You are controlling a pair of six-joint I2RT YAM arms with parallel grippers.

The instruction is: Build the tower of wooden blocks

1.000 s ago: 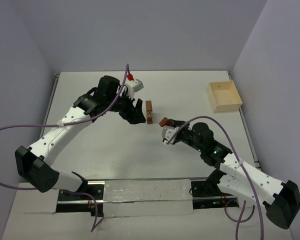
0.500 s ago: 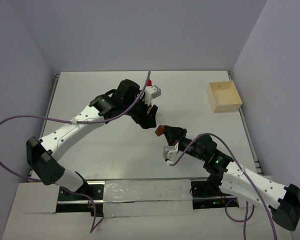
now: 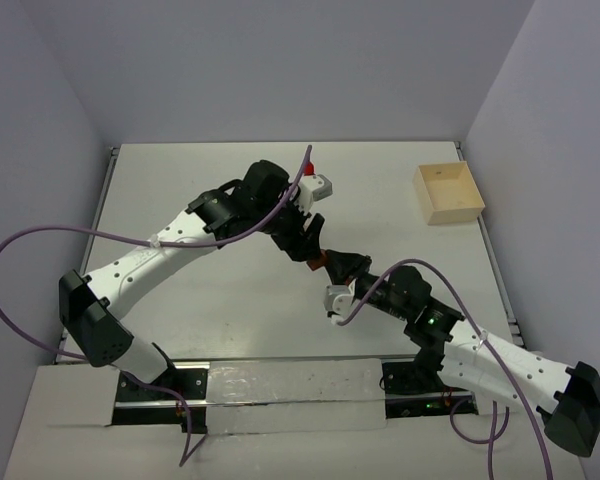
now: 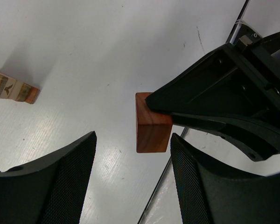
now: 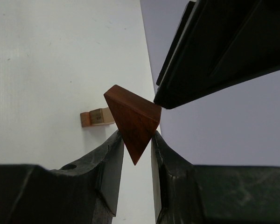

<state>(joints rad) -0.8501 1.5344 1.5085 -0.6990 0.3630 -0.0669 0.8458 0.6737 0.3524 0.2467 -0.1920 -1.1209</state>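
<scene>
My right gripper (image 3: 332, 266) is shut on a reddish-brown triangular wedge (image 3: 321, 262), held above the table; in the right wrist view the wedge (image 5: 133, 116) sits point-down between my fingers (image 5: 113, 161). My left gripper (image 3: 310, 246) is open and empty, right beside the wedge. In the left wrist view the wedge (image 4: 152, 123) hangs between the tips of the open fingers (image 4: 60, 182), apart from both. The tan and reddish joined blocks of the tower show on the table in the left wrist view (image 4: 11, 88) and the right wrist view (image 5: 97, 116). The left gripper hides them in the top view.
A pale wooden square box (image 3: 447, 193) stands at the back right of the white table (image 3: 180, 190). The two arms meet at mid-table, with purple cables looping over both. The right gripper's black body (image 4: 224, 107) fills the right side of the left wrist view.
My left gripper has swung right, from left of the blocks to over them and up against the wedge. My right gripper has shifted slightly left and nearer, still holding the wedge.
</scene>
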